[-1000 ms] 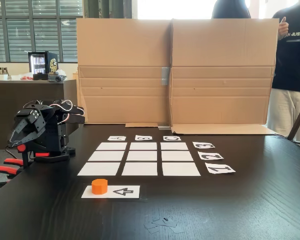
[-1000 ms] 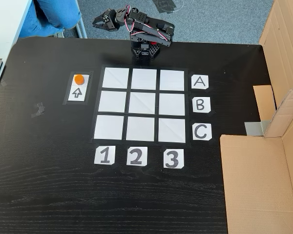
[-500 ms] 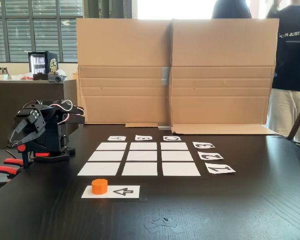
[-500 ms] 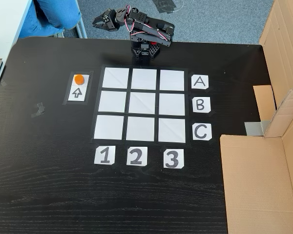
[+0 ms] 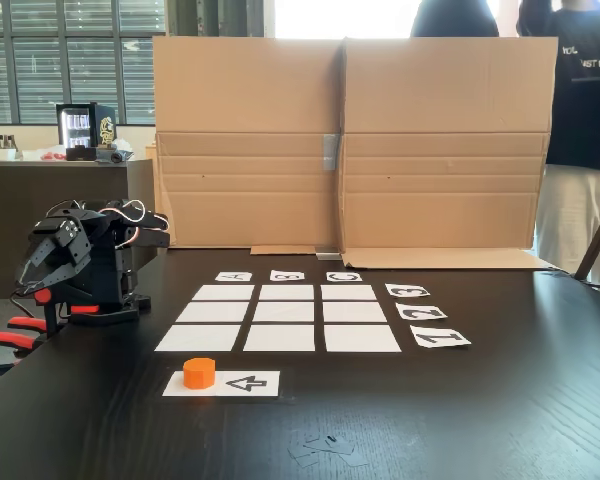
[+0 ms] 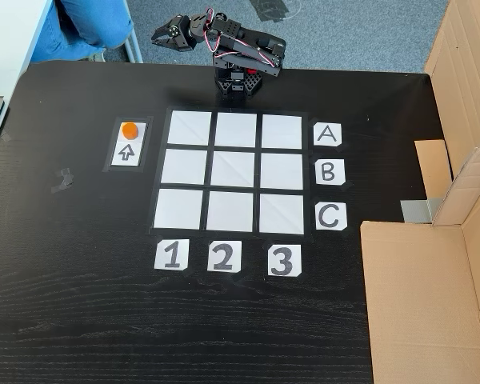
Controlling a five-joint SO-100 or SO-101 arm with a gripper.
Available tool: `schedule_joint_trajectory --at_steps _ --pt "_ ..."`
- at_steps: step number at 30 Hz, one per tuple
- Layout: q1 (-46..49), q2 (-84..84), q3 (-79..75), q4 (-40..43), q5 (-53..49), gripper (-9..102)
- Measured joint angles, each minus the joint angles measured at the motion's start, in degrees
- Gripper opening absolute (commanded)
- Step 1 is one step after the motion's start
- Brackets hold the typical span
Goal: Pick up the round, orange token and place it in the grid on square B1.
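From above, my black table (image 6: pixel 80 320) carries the grid (image 6: pixel 232 171) of nine white squares at its centre, with labels A, B, C (image 6: pixel 328 171) down its three o'clock side and 1, 2, 3 (image 6: pixel 221 258) along its six o'clock edge. A cardboard wall (image 6: pixel 428 296) stands out past the letters at three to five o'clock, well apart from the squares. In the low fixed view that cardboard (image 5: pixel 350 150) rises behind the grid, and a person in a dark shirt (image 5: pixel 580 90) stands beyond it at two o'clock.

My arm (image 6: pixel 240 56) sits folded at the twelve o'clock edge of the table. My claw (image 6: pixel 162 34) hangs out past that edge, empty; its fingers are shut.

The token (image 6: pixel 129 130) rests on the arrow strip (image 6: pixel 128 144) at nine o'clock of the grid, just beside the A row. From my claw it lies toward six o'clock, well apart, with bare table between. Square B1 (image 6: pixel 183 166) lies just beyond the strip, at the token's four o'clock.
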Motion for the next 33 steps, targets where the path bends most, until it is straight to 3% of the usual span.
schedule_joint_trajectory --at_steps 26,30,33 --pt "-1.1 -0.4 -0.4 0.7 -4.3 -1" --pt "-2.1 -6.7 -9.1 9.1 -6.2 1" --pt "-4.7 -15.6 -17.1 9.1 -7.0 10"
